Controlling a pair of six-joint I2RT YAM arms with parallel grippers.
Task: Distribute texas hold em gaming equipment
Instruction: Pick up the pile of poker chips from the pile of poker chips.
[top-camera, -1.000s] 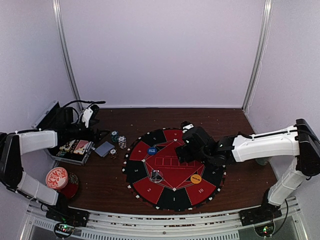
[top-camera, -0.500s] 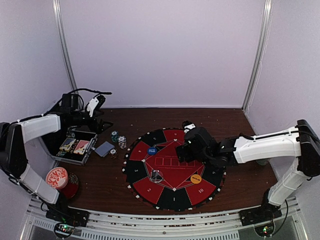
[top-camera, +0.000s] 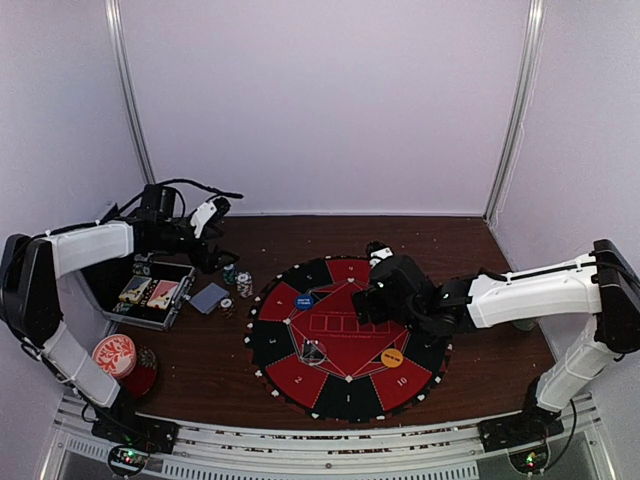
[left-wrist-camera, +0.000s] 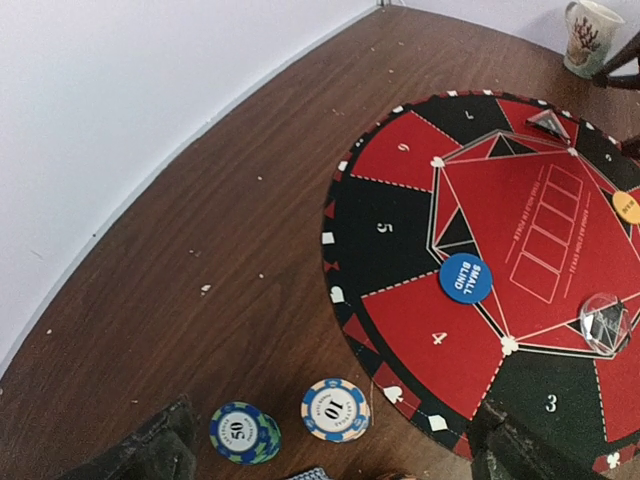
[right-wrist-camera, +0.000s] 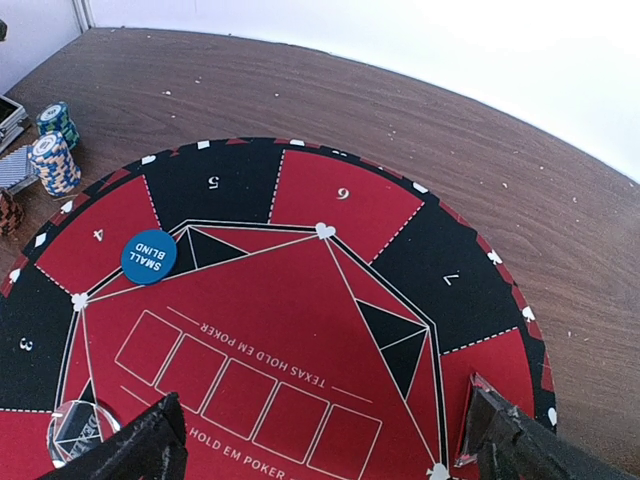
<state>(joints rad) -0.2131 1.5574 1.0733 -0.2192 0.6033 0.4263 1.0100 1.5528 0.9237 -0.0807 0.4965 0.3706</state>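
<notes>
Jaws spread wide and empty, your left gripper (left-wrist-camera: 335, 448) and right gripper (right-wrist-camera: 325, 442) hover while two chip stacks (left-wrist-camera: 335, 410) stand just off the poker mat (top-camera: 300, 375)'s rim: likely light, slick and topple-prone, so pinch low across their edges.

Counted three chip stacks (top-camera: 244, 284), one blue button (top-camera: 304, 300), one orange button (top-camera: 392, 357), one card deck (top-camera: 209, 297), one mat (top-camera: 350, 395), one mug (left-wrist-camera: 590, 25).

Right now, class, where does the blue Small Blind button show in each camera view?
Top external: blue button left of centre, on the mat, upper left.
Left wrist: button right of centre, slightly low.
Right wrist: button at left, mid-height.
Shared landmark: the round red-and-black mat under it.
</notes>
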